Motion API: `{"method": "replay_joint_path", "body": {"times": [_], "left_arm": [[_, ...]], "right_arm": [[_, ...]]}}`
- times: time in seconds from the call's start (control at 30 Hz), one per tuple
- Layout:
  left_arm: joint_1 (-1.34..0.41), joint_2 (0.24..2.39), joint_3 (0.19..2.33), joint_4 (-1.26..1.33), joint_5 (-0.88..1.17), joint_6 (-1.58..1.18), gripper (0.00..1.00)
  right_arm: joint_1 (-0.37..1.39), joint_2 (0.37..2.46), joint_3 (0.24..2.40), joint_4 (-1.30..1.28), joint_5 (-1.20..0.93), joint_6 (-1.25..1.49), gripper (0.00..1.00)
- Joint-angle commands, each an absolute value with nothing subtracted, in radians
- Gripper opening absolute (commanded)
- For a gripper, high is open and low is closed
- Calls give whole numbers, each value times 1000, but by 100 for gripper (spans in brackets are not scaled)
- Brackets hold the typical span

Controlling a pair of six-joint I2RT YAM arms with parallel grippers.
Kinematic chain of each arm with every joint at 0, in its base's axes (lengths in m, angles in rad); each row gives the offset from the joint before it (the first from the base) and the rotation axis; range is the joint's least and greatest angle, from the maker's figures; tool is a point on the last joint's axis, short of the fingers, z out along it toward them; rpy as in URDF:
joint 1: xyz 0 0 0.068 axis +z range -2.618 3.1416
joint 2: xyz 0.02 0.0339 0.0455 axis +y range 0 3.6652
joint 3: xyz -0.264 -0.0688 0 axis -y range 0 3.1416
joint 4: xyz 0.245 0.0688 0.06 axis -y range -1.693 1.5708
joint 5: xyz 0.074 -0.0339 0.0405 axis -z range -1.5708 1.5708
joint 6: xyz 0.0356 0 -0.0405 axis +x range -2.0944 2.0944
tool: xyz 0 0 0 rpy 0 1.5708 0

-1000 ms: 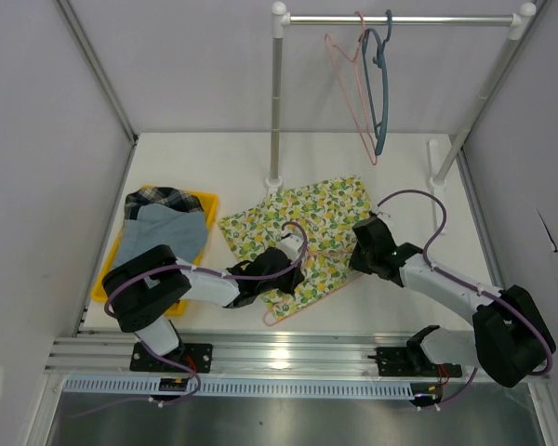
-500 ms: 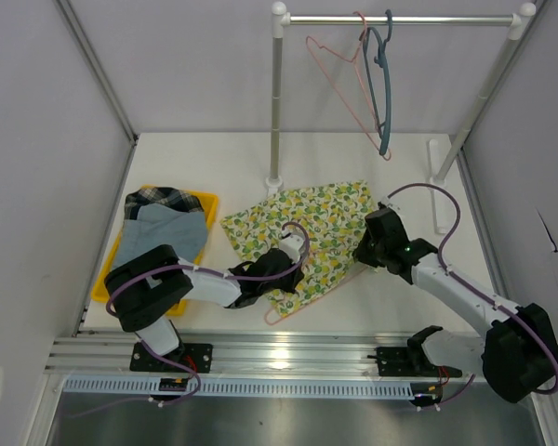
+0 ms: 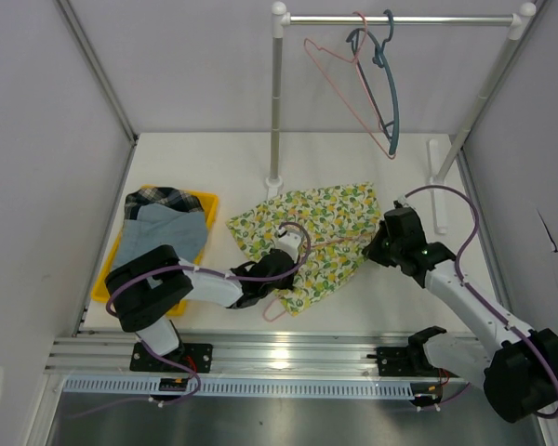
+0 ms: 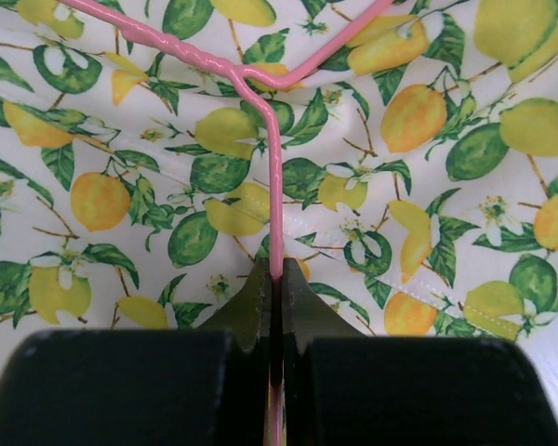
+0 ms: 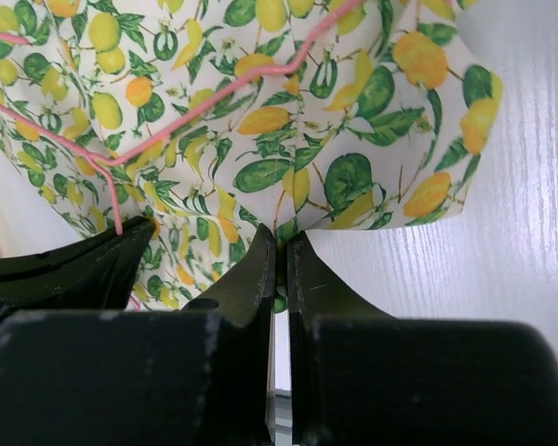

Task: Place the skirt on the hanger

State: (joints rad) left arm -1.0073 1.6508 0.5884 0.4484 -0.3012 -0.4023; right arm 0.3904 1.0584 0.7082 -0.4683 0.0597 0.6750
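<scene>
The lemon-print skirt [image 3: 321,223] lies spread on the white table. A pink wire hanger [image 3: 277,311] lies on top of it, its wire crossing the cloth. My left gripper [image 3: 277,271] is at the skirt's near left part, shut on the hanger's wire [image 4: 275,186], with skirt [image 4: 428,139] under it; the jaws [image 4: 275,279] pinch the wire. My right gripper [image 3: 377,249] is at the skirt's right edge, shut on the cloth's edge [image 5: 288,139], which is lifted off the table. The right wrist view also shows the hanger [image 5: 195,111] and my right gripper [image 5: 281,243].
A garment rack's rail holds a second pink hanger [image 3: 339,79] and a blue-grey hanger [image 3: 388,93]; its post [image 3: 274,102] stands behind the skirt. A yellow tray [image 3: 207,200] at the left holds a denim shirt [image 3: 163,237] and a plaid shirt [image 3: 163,197].
My right gripper has moved right and back, drawing the skirt's right edge with it. The skirt has shifted right. The hangers on the rail have swung. The left gripper has barely moved.
</scene>
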Motion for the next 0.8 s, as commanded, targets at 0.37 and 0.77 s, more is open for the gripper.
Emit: {"method": "replay_joint_path", "body": {"times": [0.37, 0.77], "left_arm": [[-951, 1592, 681, 364, -427, -384, 0], [-879, 1551, 667, 388, -384, -334, 0]], "right_arm": [[373, 1017, 566, -503, 86, 635, 1], [314, 1037, 503, -454, 52, 603, 13]]}}
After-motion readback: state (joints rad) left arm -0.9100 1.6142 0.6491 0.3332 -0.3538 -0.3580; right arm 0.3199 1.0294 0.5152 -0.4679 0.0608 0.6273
